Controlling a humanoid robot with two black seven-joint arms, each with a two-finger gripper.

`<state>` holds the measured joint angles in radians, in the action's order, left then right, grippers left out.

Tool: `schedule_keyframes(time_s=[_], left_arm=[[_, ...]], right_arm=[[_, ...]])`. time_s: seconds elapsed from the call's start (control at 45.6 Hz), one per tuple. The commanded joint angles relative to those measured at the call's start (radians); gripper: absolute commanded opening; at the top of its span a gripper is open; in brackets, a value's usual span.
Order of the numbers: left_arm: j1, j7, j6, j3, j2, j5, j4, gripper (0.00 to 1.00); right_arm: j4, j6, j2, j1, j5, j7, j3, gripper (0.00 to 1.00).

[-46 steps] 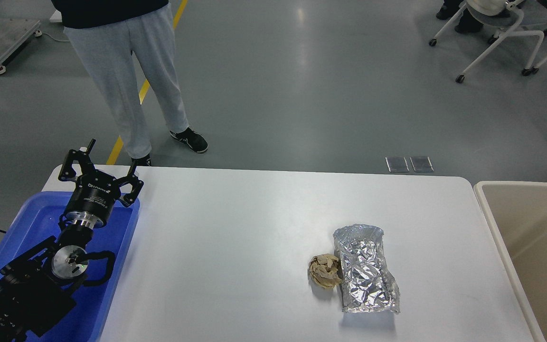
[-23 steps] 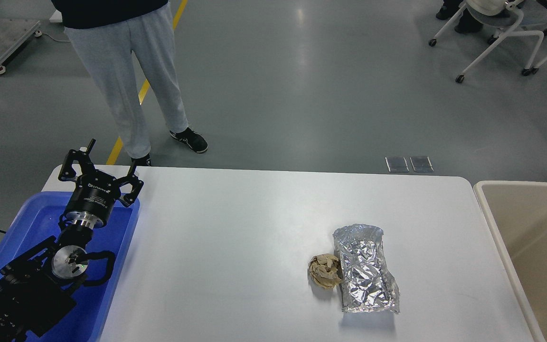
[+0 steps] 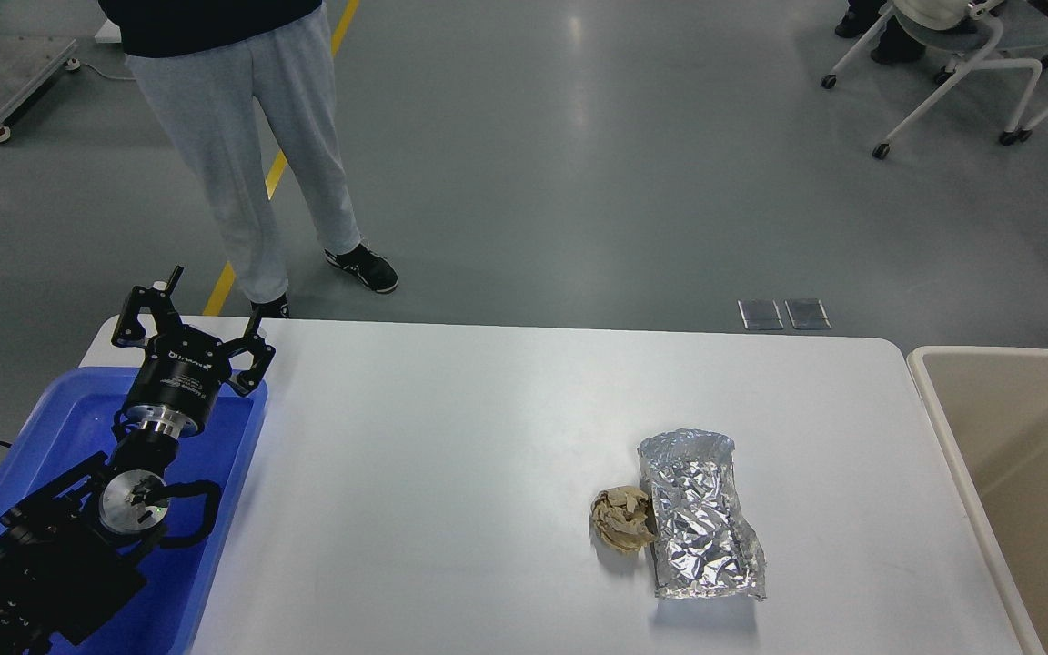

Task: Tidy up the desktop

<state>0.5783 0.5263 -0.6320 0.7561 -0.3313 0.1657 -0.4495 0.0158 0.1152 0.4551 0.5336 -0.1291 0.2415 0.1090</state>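
The white desktop (image 3: 451,428) fills the middle of the head view. A crumpled silver foil bag (image 3: 699,517) lies on it at the right front, with a crumpled beige paper ball (image 3: 622,518) touching its left side. My left gripper (image 3: 212,291) is open and empty, held above the far end of the blue tray, far left of both items. My right gripper is out of view.
A blue plastic tray (image 3: 224,473) sits at the desktop's left edge under my left arm. A beige rounded bin (image 3: 938,409) stands beside the right edge. A person (image 3: 242,164) stands just behind the table's far left corner. Chairs (image 3: 952,55) stand far back right.
A pale rounded shape seen inside the beige bin one second ago is gone from view. My left arm and the items on the desktop have not moved.
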Motion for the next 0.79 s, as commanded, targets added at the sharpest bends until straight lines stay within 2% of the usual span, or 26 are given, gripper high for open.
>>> schedule_keyframes(time_s=[0.0,0.11,0.219,0.307,0.417,0.614,0.724,0.768], left_arm=[[0.000,0.000,0.000,-0.001,0.000,0.000,0.000,1.00],[0.000,0.001,0.000,0.000,0.000,0.000,0.000,1.00],[0.000,0.000,0.000,-0.001,0.000,0.000,0.000,1.00],[0.000,0.000,0.000,0.000,0.000,0.000,0.000,1.00],[0.000,0.000,0.000,0.000,0.000,0.000,0.000,1.00],[0.000,0.000,0.000,-0.001,0.000,0.000,0.002,1.00],[0.000,0.000,0.000,0.000,0.000,0.000,0.000,1.00],[0.000,0.000,0.000,-0.001,0.000,0.000,0.000,1.00]], right_arm=[[0.012,-0.180,0.054,0.025,0.048,0.001,0.072,1.00],[0.104,-0.207,0.102,0.029,0.055,0.002,0.115,1.00],[0.373,-0.221,0.241,0.032,0.055,0.004,0.211,1.00],[0.562,-0.221,0.310,0.013,0.040,0.012,0.369,1.00],[0.693,-0.223,0.326,-0.033,0.023,0.024,0.541,1.00],[0.880,-0.212,0.306,-0.069,0.003,0.030,0.699,1.00],[0.924,-0.213,0.275,-0.093,0.002,0.038,0.759,1.00],[0.931,-0.212,0.255,-0.101,0.002,0.062,0.776,1.00]])
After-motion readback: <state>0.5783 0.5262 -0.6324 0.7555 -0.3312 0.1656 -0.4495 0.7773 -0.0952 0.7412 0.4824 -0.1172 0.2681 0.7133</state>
